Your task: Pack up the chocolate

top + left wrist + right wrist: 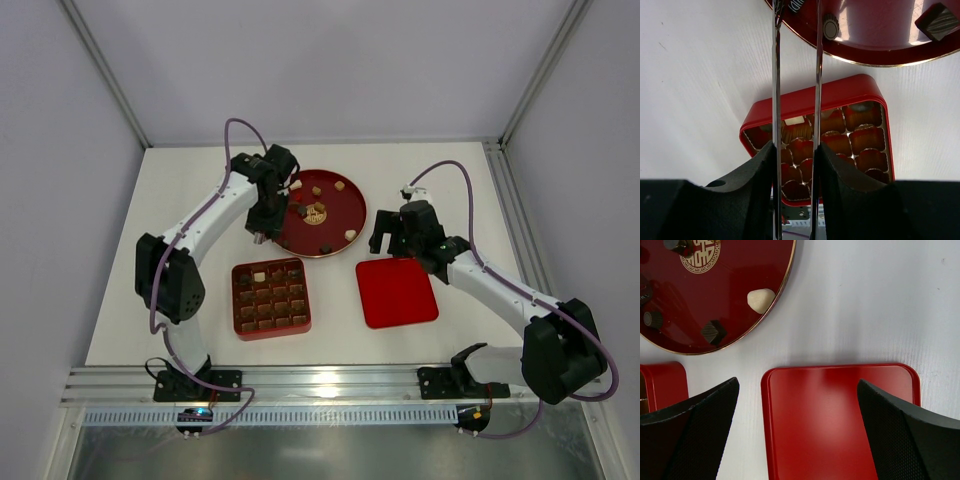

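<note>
The cream chocolate (pixel 761 300) lies long-side across (on the plate (pixel 750 260)). The right claw (pixel 797 384) is wide open and empty. The left claw (pixel 796 20) is a bit apart; I can't tell if it's holding anything.

A robotics lab cell: pale panels (pixel 60 150) and aluminium posts (pixel 105 70) enclose a white surface (pixel 170 180), two robot arms (pixel 205 220) bolted to a rail (pixel 330 380) at the bottom.

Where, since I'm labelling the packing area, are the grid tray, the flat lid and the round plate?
grid tray (pixel 273 334): top external view, its near wall.
flat lid (pixel 815 425): right wrist view, middle of its top.
round plate (pixel 340 215): top external view, bare floor right of centre.
</note>
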Controlling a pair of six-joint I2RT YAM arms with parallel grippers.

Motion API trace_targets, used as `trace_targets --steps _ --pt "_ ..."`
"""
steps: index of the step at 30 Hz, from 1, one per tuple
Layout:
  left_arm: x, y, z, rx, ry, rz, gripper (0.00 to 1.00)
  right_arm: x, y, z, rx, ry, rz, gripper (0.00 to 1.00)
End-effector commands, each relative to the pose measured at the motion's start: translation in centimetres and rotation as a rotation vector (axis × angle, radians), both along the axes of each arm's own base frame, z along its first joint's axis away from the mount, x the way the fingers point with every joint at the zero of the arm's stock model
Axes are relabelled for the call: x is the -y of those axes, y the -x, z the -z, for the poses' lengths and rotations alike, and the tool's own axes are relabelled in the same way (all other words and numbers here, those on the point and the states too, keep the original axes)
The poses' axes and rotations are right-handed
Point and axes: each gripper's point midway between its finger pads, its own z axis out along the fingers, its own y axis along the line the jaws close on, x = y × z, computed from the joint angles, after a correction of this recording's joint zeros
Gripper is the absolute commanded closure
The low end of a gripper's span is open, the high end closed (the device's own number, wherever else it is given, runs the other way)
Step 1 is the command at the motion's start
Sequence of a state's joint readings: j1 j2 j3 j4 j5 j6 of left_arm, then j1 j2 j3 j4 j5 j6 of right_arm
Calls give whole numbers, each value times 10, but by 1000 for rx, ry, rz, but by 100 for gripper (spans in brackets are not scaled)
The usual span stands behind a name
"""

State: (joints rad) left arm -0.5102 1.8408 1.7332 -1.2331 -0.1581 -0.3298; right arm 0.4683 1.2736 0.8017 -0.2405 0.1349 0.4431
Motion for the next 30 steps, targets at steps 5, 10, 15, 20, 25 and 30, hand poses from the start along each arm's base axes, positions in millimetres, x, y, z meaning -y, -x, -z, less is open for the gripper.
trace_targets --steps 5,10,15,20,25,30 --pt "-4 1 -19 32 4 21 62 0 -5 -16 50 -17 3 0" --pt "-1 4 -18 11 16 29 63 -1 -5 -16 51 -22 1 0" --pt "1 4 -15 -3 19 36 65 0 -5 -17 51 -21 4 0" --pt "4 1 -13 -6 20 38 66 1 -5 -16 50 -17 7 0" --pt "9 -4 -12 -3 35 38 69 2 -4 -16 50 -13 9 0" --pt "15 -12 -10 -1 47 36 70 4 -4 -16 50 -8 12 0"
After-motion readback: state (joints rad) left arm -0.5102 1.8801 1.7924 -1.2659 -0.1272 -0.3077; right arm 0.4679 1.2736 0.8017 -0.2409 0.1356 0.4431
